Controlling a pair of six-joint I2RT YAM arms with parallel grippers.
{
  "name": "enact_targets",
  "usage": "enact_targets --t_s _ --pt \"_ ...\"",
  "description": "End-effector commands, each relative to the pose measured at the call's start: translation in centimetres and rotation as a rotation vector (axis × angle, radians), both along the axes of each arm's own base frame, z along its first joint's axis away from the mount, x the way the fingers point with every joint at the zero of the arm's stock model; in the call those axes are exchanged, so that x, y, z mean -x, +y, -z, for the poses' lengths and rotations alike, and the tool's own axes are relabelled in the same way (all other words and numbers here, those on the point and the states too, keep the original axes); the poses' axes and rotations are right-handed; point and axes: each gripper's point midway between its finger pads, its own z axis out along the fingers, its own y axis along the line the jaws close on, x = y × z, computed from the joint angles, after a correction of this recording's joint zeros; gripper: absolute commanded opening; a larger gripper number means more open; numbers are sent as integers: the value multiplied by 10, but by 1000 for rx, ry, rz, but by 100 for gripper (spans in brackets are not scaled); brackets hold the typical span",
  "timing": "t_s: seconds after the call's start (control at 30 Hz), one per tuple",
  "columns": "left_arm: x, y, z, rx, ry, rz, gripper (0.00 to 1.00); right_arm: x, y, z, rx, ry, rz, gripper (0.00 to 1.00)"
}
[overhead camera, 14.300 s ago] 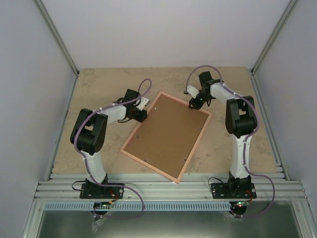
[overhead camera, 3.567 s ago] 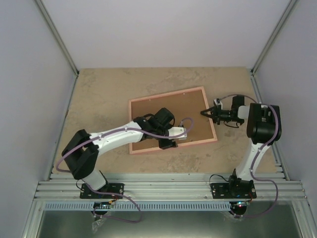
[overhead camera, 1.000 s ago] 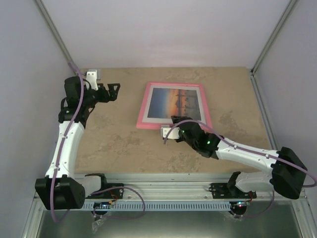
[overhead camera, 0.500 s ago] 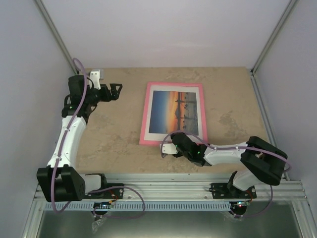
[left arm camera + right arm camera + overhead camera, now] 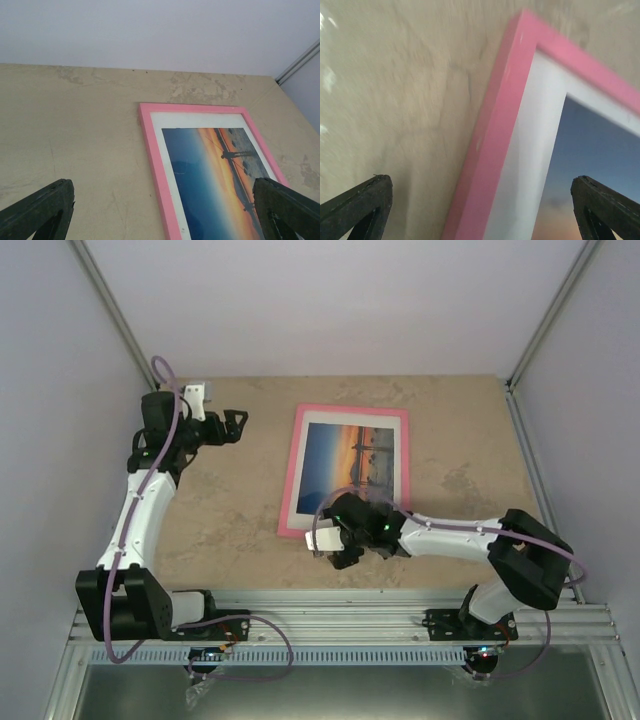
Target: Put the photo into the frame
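Observation:
The pink frame [image 5: 292, 468] lies flat on the tan table [image 5: 220, 510], face up, with the sunset photo [image 5: 352, 462] inside it behind a white border. Over the frame's near left corner hovers my right gripper [image 5: 338, 536], open and holding nothing. The right wrist view shows that corner of the frame [image 5: 505, 125] and the photo [image 5: 592, 165] between the spread fingers [image 5: 360, 205]. My left gripper [image 5: 232, 425] stands open at the far left, off the frame and facing it. In its wrist view the frame [image 5: 154, 160] and photo [image 5: 210, 170] lie ahead of the gripper [image 5: 162, 200].
White walls close the table on the left, back and right. An aluminium rail [image 5: 330, 620] carrying both arm bases runs along the near edge. Bare table lies left of the frame [image 5: 200, 520] and right of it [image 5: 470, 460].
My right gripper has opened wide and moved toward the near side and a little left, to the frame's near left corner. The frame was turned from face down to face up. The left arm rose and moved to the far left.

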Motion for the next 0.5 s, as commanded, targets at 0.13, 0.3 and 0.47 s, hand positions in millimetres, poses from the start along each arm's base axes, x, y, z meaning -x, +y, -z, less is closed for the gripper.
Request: enact_targets --t_s 0.13,0.3,0.47 --pt "-1 5 27 -97 59 8 100 -6 16 -96 -186 344 -34 98" --pt "5 -20 78 -213 134 90 99 -77 -13 -131 -317 410 156 98" --pt "-2 -48 127 -266 249 124 94 -124 -48 -156 -458 508 328 98"
